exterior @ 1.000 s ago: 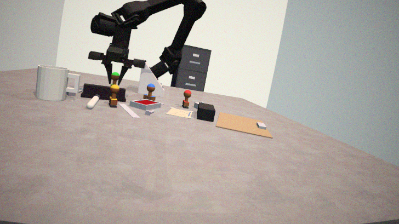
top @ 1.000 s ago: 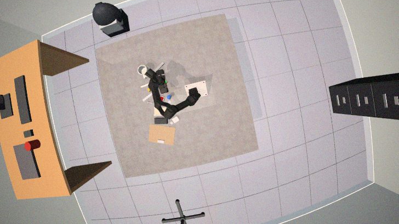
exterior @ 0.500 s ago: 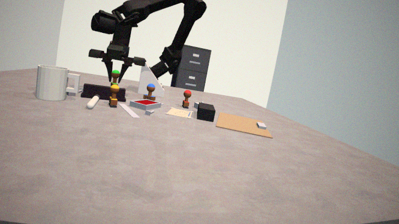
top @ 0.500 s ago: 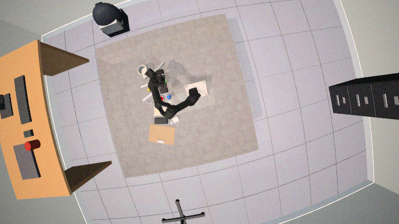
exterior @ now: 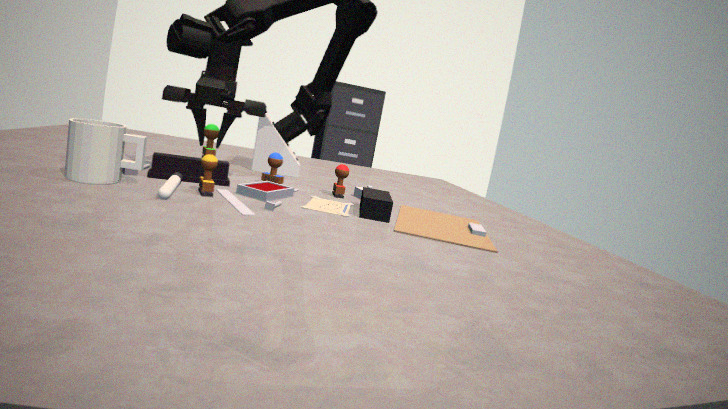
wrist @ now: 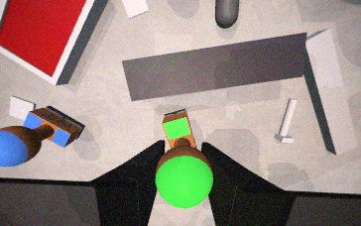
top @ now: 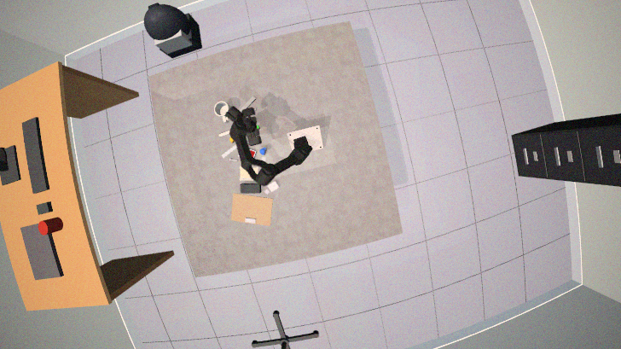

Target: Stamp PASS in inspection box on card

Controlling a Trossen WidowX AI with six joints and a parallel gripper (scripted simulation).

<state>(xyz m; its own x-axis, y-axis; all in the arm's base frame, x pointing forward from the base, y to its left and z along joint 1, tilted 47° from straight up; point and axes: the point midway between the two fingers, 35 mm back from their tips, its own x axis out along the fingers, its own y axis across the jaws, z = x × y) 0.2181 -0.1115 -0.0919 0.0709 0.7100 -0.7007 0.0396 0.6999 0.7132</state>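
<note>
The black robot hand [top: 256, 128] [exterior: 210, 145] [wrist: 182, 147] is part-way open, its fingers closed around the brown handle of a stamp with a round green knob and green-marked brown block [top: 258, 127] [exterior: 211, 129] [wrist: 183, 181]; no word can be read on that stamp, so I cannot tell from lettering whether it is the PASS one; its printing face is turned out of sight, and in the exterior view its foot is hidden behind a low dark bar [exterior: 188, 168] [wrist: 213, 66], which leaves its contact with the grey-brown tabletop [top: 357, 207] [exterior: 322, 302] unclear.

The blue-knobbed brown stamp [top: 263, 150] [exterior: 275, 162] [wrist: 52, 126] carries dark characters on its block, too blurred to read; its knob is cut off by the wrist view's left edge; the red ink pad in a pale-rimmed tray [top: 252, 154] [exterior: 265, 189] [wrist: 42, 35] is cropped there too.

The cream paper card [top: 247, 175] [exterior: 327, 205] bears small dark marks and a blue patch near one edge, none legible; the arm partly covers it from above; the stamps with yellow [exterior: 208, 167] and red [exterior: 341, 173] knobs stand upright, showing no readable label.
</note>
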